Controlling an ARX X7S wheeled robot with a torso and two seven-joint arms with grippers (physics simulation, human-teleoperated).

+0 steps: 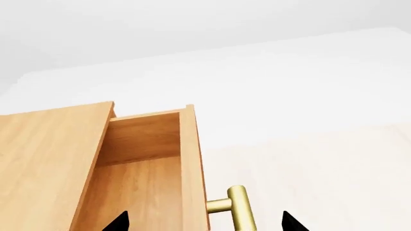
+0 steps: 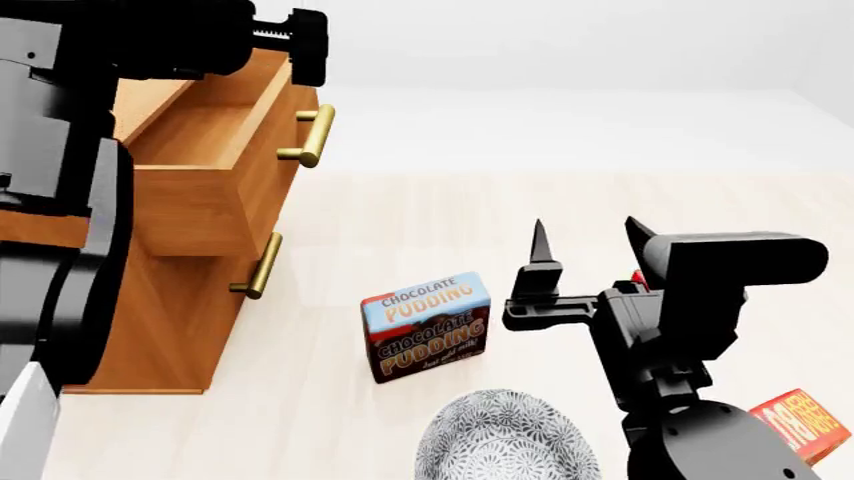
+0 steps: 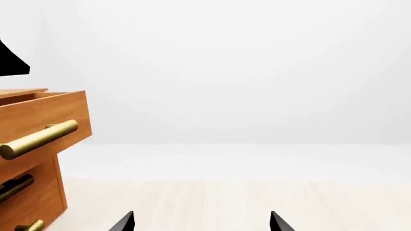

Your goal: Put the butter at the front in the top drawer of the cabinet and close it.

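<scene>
The cabinet [image 2: 160,320] stands at the left, its top drawer [image 2: 200,195] pulled out and empty inside. My left gripper [image 2: 310,45] is open above the drawer front; in the left wrist view [image 1: 205,222] its fingertips straddle the drawer front and the brass handle [image 1: 239,207] without touching. My right gripper [image 2: 587,235] is open and empty in mid-air over the floor, also in its wrist view [image 3: 200,222]. An orange-red box [image 2: 801,425], label unreadable, lies at the bottom right, partly hidden by my right arm. A red sliver [image 2: 639,279] shows behind the right gripper.
A chocolate pudding box [image 2: 427,325] stands in the middle. A patterned grey bowl [image 2: 505,440] sits in front of it. The lower drawer is shut, with its own brass handle [image 2: 260,265]. The right wrist view shows the open drawer's front [image 3: 45,113] and handle [image 3: 38,139].
</scene>
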